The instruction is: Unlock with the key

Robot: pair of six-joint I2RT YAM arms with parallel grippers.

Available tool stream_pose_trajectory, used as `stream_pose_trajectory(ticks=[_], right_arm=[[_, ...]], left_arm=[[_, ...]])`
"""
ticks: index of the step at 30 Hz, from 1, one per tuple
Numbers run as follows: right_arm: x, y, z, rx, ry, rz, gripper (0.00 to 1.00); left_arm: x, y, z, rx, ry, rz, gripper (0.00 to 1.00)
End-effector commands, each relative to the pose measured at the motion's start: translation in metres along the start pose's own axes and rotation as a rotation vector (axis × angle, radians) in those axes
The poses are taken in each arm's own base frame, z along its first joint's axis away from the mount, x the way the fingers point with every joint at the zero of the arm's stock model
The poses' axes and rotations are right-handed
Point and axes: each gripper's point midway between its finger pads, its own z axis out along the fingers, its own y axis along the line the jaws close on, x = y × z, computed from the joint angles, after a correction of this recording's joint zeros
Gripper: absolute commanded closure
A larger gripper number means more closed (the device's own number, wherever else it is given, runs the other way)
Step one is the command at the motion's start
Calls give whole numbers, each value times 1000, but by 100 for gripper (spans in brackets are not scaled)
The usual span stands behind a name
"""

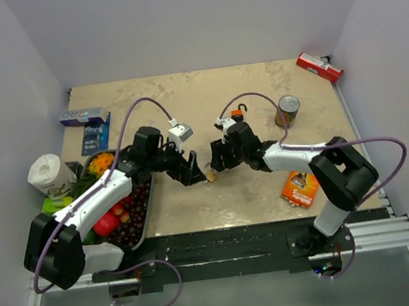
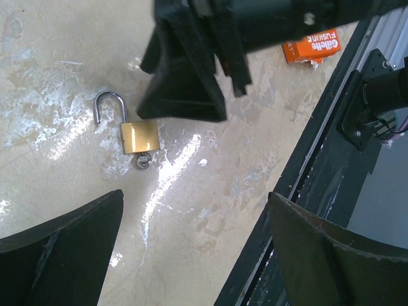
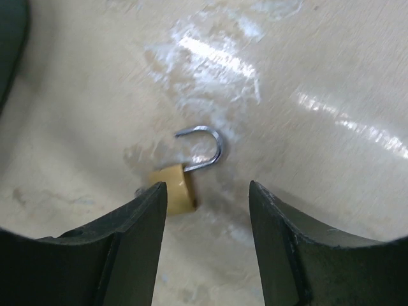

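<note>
The little gold padlock [image 2: 140, 137] lies flat on the tan tabletop [image 2: 51, 57], in the middle left of the left wrist view. Its silver loop [image 2: 108, 105] is swung open and points to the upper left. A tiny shiny thing that may be the key [image 2: 141, 161] sticks out of the lock's bottom, but it is too small to be sure.

The left claw [image 2: 196, 197] is spread wide, with one dark finger in each bottom corner, pinching nothing. The right claw [image 3: 207, 185] is spread too. In its own view the lock is partly hidden behind the finger on the left of the frame, and the loop shows in the gap.

From above, both claws point at each other with the lock between their tips. Bare tabletop lies to the left of the lock and below it in the left wrist view. The dark front edge [image 2: 306, 159] runs down the right of that view. An orange pack [image 2: 312, 48] lies at the upper right by that edge.
</note>
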Motion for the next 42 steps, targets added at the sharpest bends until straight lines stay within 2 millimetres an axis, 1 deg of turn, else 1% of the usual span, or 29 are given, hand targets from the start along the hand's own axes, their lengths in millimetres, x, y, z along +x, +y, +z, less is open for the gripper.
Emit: stream_pose_trajectory(ticks=[1, 2, 3, 4, 5, 8, 10, 13, 17, 18, 19, 20, 22, 23, 25, 27, 28, 29, 31, 35, 37, 38, 40, 42], right_arm=[[5, 21, -24, -2, -54, 46, 42], [15, 27, -27, -19, -50, 71, 42], [18, 30, -29, -26, -51, 82, 42], [17, 35, -33, -43, -62, 91, 41], [21, 42, -34, -59, -60, 109, 41], [25, 52, -35, -86, -59, 140, 41], [24, 52, -35, -79, -70, 150, 40], [25, 47, -28, -52, -62, 157, 40], [28, 48, -16, -52, -48, 170, 39], [32, 46, -11, -45, -34, 174, 39], [33, 46, -9, -45, -29, 175, 39], [31, 48, -7, -51, -32, 182, 39], [35, 46, -2, -47, -22, 185, 39], [32, 48, 0, -51, -29, 189, 39], [33, 46, 4, -41, -24, 193, 39], [29, 48, 7, -41, -34, 194, 39], [29, 45, 10, -34, -30, 197, 39], [25, 48, 12, -36, -39, 195, 39], [22, 47, 17, -26, -42, 193, 39], [10, 48, 24, -8, -51, 167, 39], [5, 48, 25, 1, -56, 155, 39], [3, 53, 25, -2, -50, 138, 39], [0, 46, 24, 55, -69, 121, 39], [1, 48, 20, 79, -64, 96, 38]], left_arm=[[-13, -1, -2, 11, -31, 4, 1], [-12, -1, -1, 11, -28, 3, 1], [-12, -1, -1, 11, -27, 1, 1], [-12, -1, -1, 11, -28, 1, 1], [-12, -1, -1, 12, -28, 1, 1], [-12, -2, -1, 12, -28, -2, 1], [-12, -2, -1, 12, -29, -1, 1], [-13, -2, -2, 14, -31, 2, 1], [-13, -2, -2, 11, -31, -1, 1], [-13, -2, -2, 13, -31, 0, 1], [-13, -2, -2, 13, -32, 3, 1], [-13, -2, -2, 12, -33, 2, 1], [-13, -2, -2, 11, -31, 2, 1], [-12, -2, -2, 11, -30, -1, 1], [-13, -2, -1, 12, -30, 1, 1], [-13, -1, -1, 13, -29, -2, 1], [-12, -1, -1, 14, -27, -2, 1], [-12, -2, -1, 15, -27, -2, 1], [-12, -1, 0, 14, -27, -1, 1], [-12, -2, 0, 15, -25, -2, 1], [-13, -2, -1, 14, -27, -2, 1], [-13, -1, -1, 14, -27, -1, 1], [-13, -1, -1, 8, -27, 0, 1], [-14, 0, -2, -1, -30, -2, 1]])
